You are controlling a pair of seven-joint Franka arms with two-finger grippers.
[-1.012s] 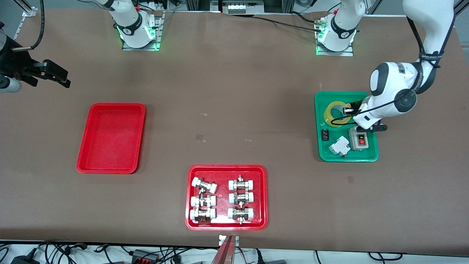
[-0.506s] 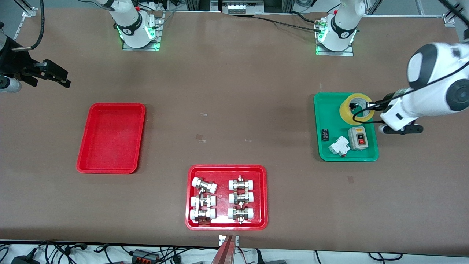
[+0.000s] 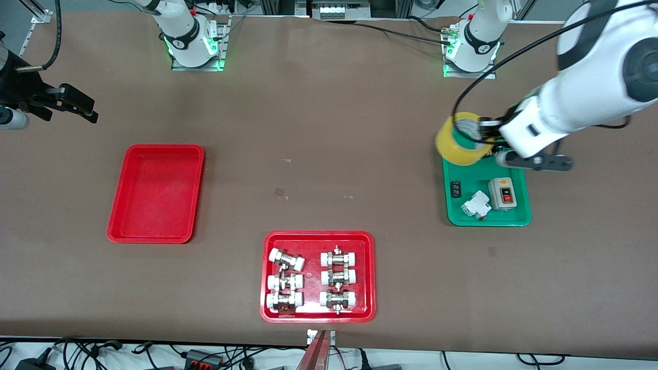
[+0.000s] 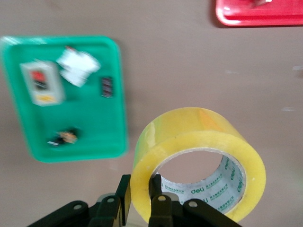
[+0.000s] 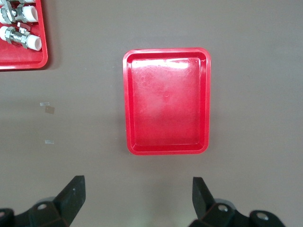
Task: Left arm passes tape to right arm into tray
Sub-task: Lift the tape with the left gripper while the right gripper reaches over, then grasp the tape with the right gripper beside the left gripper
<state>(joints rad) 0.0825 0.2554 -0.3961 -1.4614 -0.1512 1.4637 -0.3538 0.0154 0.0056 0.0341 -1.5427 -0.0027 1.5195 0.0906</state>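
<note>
The tape, a yellow roll with a whitish core, hangs in the air over the edge of the green tray. My left gripper is shut on the roll's wall. In the left wrist view one finger is outside the tape and the other is inside the core. The plain red tray lies empty toward the right arm's end. My right gripper waits open and empty in the air at that end. Its wrist view shows the gripper apart from the tray.
The green tray holds a grey switch box, a white breaker and a small black part. A red tray of pipe fittings lies nearest the front camera at mid-table. Bare table lies between the trays.
My left gripper has lifted the tape out of the green tray and carried it up and toward the right arm's end. The right arm has not moved.
</note>
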